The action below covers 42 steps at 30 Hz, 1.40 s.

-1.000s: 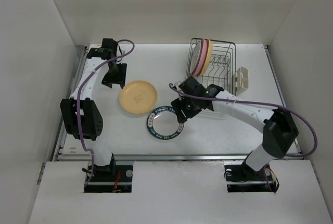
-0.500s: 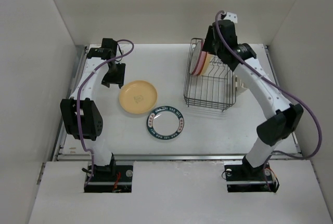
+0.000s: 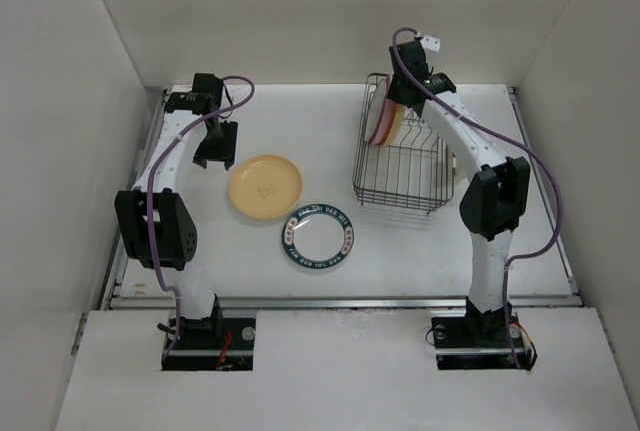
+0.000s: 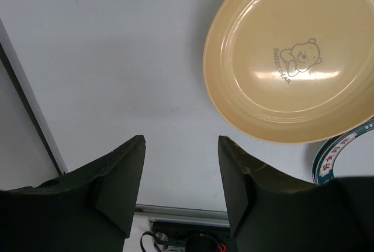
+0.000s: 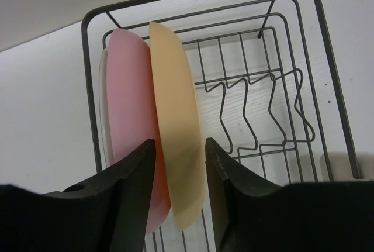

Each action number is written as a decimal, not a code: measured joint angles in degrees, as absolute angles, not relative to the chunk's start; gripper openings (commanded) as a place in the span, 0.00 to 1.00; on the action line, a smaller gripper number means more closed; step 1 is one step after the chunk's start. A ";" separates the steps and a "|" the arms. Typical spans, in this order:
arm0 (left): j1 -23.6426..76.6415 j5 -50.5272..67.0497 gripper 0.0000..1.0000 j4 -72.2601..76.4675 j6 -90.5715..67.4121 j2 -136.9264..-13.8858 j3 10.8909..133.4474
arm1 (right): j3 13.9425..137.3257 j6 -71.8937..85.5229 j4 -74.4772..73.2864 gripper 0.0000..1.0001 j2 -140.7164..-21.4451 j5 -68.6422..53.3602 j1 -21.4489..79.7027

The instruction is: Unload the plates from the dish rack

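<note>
- Right gripper (image 5: 178, 145): open, with one finger on each side of the upper rim of the cream plate (image 5: 175, 117). You cannot tell whether the pads touch it yet.
- Cream plate: stands on edge at the left end of the dish rack (image 3: 400, 198), just beside the pink plate (image 5: 128, 100). A pale plate (image 5: 103, 106) stands behind that one.
- Step in hand, as a judgement: gripping the cream plate. Close only once the finger on the pink side sits fully in the gap between the two plates, so that you pinch one rim and not two.
- Lift straight up along the plate's own plane until its lower edge clears the prongs (image 5: 245, 111) and the rack's wall. A sideways pull would likely drag the rack.
- Left gripper (image 4: 181, 147): open and empty over the bare table (image 4: 117, 59), near the yellow plate (image 4: 292, 59).
- Yellow plate and patterned plate (image 3: 318, 235): lie flat on the table to the left of the rack, already unloaded.
</note>
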State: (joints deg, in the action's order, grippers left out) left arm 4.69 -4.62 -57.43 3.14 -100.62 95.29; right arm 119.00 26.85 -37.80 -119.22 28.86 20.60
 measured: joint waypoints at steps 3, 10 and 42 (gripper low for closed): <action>4.32 -4.67 0.50 -57.43 3.14 -100.62 95.29 | 119.02 27.05 -37.85 0.45 -119.31 29.67 20.60; 3.09 -4.58 0.50 -57.43 3.14 -100.68 95.31 | 119.02 27.07 -37.76 0.45 -119.77 30.30 20.58; 2.76 -3.49 0.51 -57.74 3.16 -101.51 97.19 | 124.36 5.85 -39.29 0.00 -120.33 51.16 22.59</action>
State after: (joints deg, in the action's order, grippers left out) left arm 2.76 -3.49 -57.74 3.16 -101.51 97.19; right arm 124.36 5.85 -39.29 -120.33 51.16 22.59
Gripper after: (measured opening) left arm 0.510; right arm 0.216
